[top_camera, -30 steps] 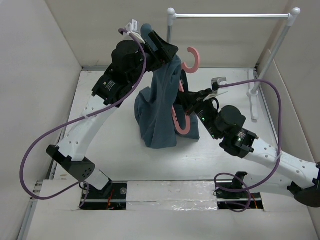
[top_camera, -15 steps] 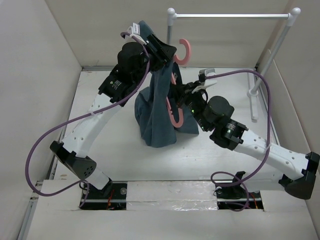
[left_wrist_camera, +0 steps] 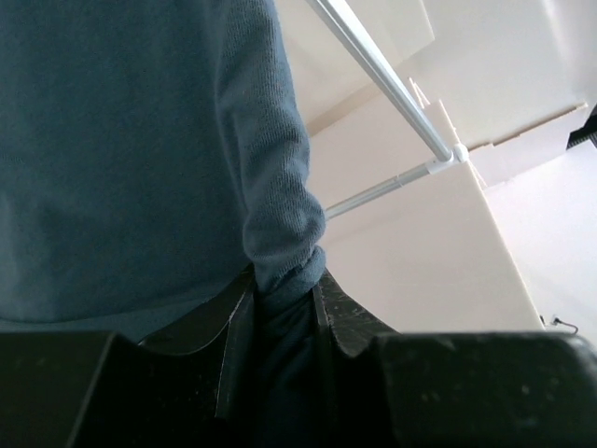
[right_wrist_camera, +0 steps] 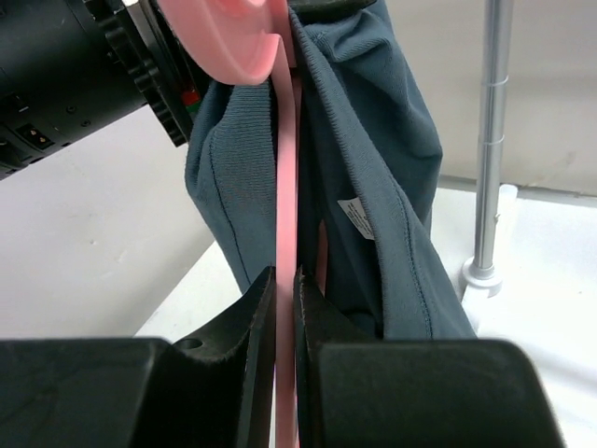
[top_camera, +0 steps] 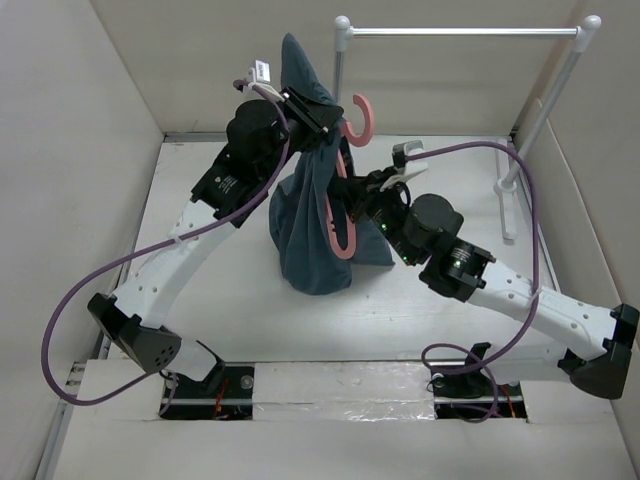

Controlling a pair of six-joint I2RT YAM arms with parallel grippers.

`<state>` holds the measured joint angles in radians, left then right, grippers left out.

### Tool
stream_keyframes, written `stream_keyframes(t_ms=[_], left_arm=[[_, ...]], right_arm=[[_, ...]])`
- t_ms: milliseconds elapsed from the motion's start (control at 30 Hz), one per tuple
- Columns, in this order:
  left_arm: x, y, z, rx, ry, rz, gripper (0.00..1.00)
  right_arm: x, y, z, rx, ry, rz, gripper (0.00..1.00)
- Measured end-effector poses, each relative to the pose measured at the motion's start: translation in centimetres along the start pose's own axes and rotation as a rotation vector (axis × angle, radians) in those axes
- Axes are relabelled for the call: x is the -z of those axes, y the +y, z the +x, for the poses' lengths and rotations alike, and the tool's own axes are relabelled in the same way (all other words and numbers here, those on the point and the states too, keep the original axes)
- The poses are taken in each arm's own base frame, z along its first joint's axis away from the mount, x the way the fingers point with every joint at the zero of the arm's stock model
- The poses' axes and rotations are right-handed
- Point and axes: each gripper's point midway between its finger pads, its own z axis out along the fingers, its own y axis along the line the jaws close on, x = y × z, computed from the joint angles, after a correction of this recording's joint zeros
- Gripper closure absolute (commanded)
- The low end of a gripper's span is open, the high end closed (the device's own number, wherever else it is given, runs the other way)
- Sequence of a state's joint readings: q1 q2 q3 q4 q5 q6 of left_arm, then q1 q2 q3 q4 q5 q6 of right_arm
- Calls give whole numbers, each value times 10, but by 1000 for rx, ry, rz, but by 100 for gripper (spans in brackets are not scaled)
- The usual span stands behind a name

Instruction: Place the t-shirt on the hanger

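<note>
Left hand — tight on t-shirt

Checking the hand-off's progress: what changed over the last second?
The left gripper closed its jaws on the t-shirt; the right gripper swung the hanger left, closer to the shirt. Unchanged: right jaws clamped on hanger, white rail.

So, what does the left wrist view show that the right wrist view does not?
Only the left wrist view: the top bar of the white rail.
Only the right wrist view: the right end effector shut on the pink hanger, the shirt's white label, and the rail's upright post.
Both: the blue t-shirt hanging down.
</note>
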<state>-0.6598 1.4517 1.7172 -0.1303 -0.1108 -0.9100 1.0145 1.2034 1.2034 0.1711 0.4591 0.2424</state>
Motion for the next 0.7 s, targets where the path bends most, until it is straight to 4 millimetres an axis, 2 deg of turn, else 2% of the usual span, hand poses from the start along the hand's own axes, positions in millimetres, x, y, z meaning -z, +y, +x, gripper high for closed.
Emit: stream_keyframes(t_ms=[33, 67, 100, 167, 267, 300, 333, 367, 400, 467, 533, 600, 633, 700], left_arm=[[1, 0, 2, 4, 5, 2, 100], [2, -1, 4, 8, 13, 4, 100], [3, 0, 7, 4, 24, 6, 100], [5, 1, 12, 2, 44, 8, 100], [6, 1, 19, 5, 73, 15, 100], [6, 0, 21, 8, 82, 20, 100], [7, -1, 23, 13, 95, 27, 100], [7, -1, 24, 16, 102, 31, 100], [7, -1, 24, 21, 109, 35, 100], [9, -3, 25, 30, 118, 42, 100], [11, -5, 24, 39, 122, 50, 100], [14, -8, 23, 45, 125, 59, 100], [15, -9, 22, 49, 123, 62, 100], [19, -11, 20, 56, 119, 72, 100]], right_arm=[[3, 0, 0, -12, 2, -6, 70], [6, 0, 0, -30, 9, -15, 60], [9, -1, -2, -46, 9, -26, 46], [18, -2, -11, -81, 6, -50, 36], [40, -11, -30, -125, -16, -77, 33], [49, -15, -35, -134, -19, -81, 37], [56, -22, -40, -145, -34, -80, 79], [64, -29, -40, -146, -35, -75, 95], [69, -34, -37, -150, -29, -74, 100], [76, -49, -26, -148, -2, -56, 100], [75, -59, -5, -133, 62, -41, 98], [70, -65, 23, -114, 149, -27, 76], [68, -67, 39, -103, 202, -24, 56], [68, -73, 70, -81, 296, -16, 45]])
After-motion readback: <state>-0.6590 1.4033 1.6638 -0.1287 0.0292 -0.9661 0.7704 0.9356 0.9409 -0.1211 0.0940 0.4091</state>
